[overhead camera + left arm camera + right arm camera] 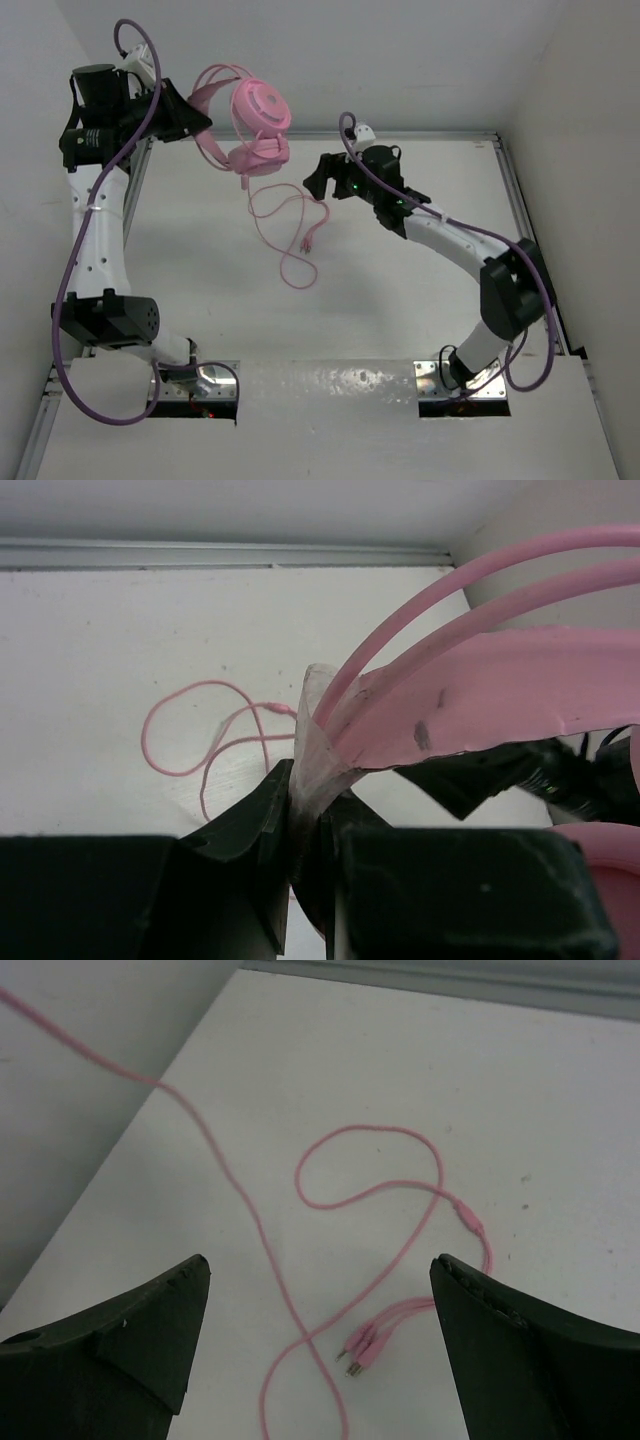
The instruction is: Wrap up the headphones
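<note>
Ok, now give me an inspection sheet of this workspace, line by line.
Surface: white table, a few dark specks.
Job's things: pink headphones held up in the air by the headband; their cord hangs down and lies in loose loops on the table, unwrapped, with twin plugs at its end.
Clutter: nothing seen.
Grippers: left pincer shut on the headband; right pincer open above the plugs, holding nothing.
Cables: purple cables run along both arms, apart from the cord.
Surroundings: white walls; metal rail along the table edge.
</note>
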Action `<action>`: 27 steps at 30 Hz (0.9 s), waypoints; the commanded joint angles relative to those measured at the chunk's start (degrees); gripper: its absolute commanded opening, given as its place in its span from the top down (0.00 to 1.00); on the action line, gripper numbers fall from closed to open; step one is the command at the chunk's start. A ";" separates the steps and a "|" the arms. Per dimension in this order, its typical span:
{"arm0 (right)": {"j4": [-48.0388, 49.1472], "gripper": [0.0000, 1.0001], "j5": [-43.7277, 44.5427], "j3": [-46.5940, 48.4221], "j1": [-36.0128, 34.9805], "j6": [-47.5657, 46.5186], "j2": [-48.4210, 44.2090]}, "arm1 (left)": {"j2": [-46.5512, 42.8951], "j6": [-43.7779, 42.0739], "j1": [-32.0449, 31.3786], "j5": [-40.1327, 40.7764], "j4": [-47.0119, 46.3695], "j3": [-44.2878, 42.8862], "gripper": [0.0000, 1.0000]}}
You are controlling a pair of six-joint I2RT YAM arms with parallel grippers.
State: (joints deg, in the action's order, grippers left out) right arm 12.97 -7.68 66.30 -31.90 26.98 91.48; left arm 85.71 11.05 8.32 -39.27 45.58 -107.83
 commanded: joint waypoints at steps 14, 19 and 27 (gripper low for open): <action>-9.36 0.12 14.80 31.14 -14.32 -3.60 36.38 | 5.08 20.68 2.40 9.38 -5.50 -12.74 1.00; -12.25 0.17 21.37 33.62 -16.18 -5.28 44.03 | 7.10 21.73 2.93 9.12 -7.70 -14.86 1.00; -19.21 1.00 27.11 37.42 -17.57 -6.41 46.34 | 9.12 24.37 5.74 8.86 -10.25 -14.52 1.00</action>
State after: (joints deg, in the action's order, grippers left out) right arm -2.83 16.82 104.42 -48.80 21.82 140.51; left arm 94.91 30.26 11.88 -29.26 41.41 -120.03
